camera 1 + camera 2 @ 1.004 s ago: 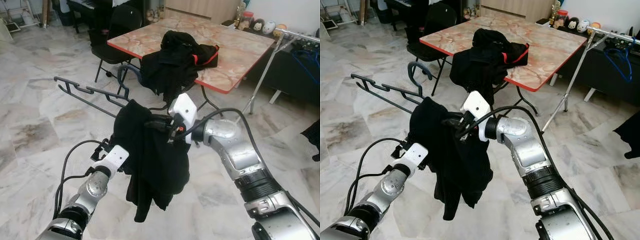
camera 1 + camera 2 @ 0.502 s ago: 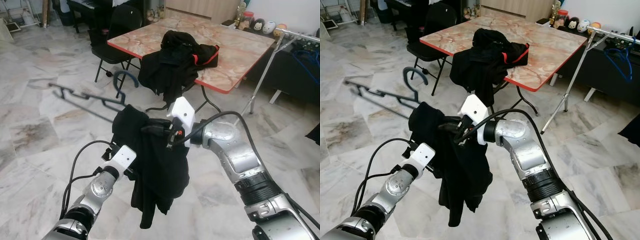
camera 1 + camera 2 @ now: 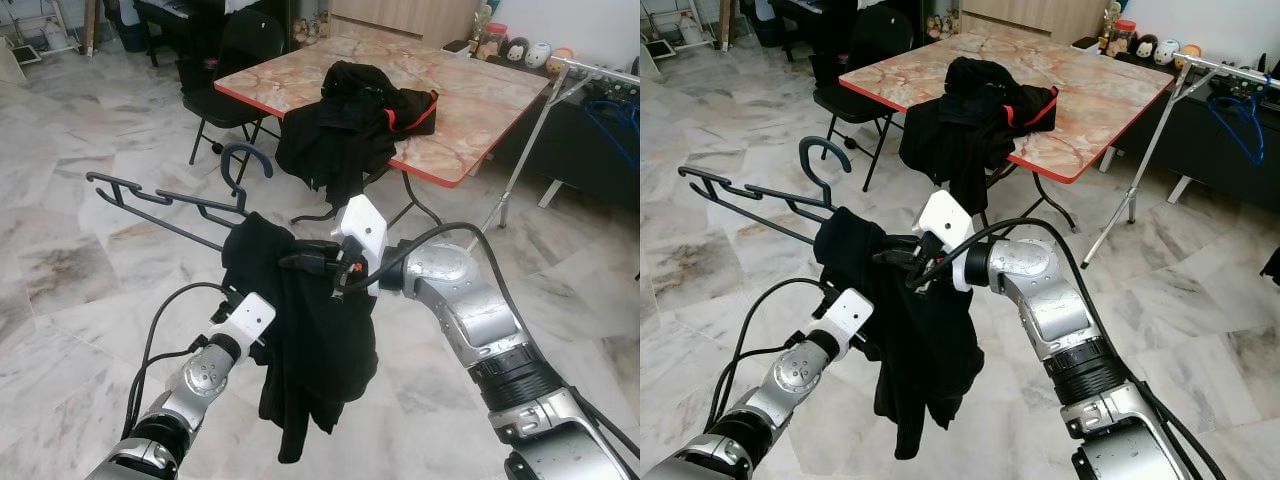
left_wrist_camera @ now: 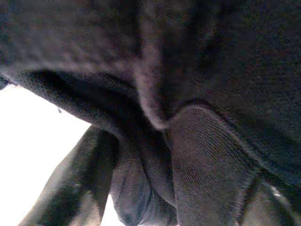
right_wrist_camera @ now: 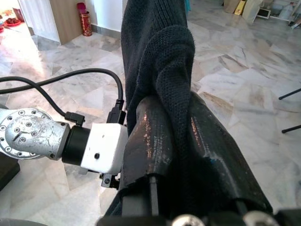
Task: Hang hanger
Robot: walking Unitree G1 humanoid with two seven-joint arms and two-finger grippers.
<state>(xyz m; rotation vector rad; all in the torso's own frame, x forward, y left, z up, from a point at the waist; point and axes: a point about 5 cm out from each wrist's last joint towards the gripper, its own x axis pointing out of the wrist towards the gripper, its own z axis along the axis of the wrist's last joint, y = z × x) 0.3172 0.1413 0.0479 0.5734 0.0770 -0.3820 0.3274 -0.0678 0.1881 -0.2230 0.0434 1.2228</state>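
Note:
A black plastic hanger (image 3: 150, 195) is held up before me, its hook (image 3: 243, 148) upright and one arm sticking out to the left. A black knit garment (image 3: 315, 340) is draped over its other end and hangs down. My right gripper (image 3: 300, 262) is shut on the top of the garment; in the right wrist view the knit cloth (image 5: 162, 61) is pinched between its fingers (image 5: 146, 141). My left arm's white wrist (image 3: 245, 318) presses into the garment from below, the gripper buried in dark cloth (image 4: 188, 117).
Ahead stands a marble-topped table (image 3: 480, 100) with red edges, with a pile of black clothes (image 3: 360, 110) on it and hanging over its side. A black chair (image 3: 235, 60) is at its left. A metal clothes rack (image 3: 590, 70) with a blue hanger (image 3: 1240, 120) is at the right.
The hanger swung, blurred half a second ago, and now sits steady with its hook upright. My left wrist has moved to the right and closer under the garment. The right gripper kept its hold.

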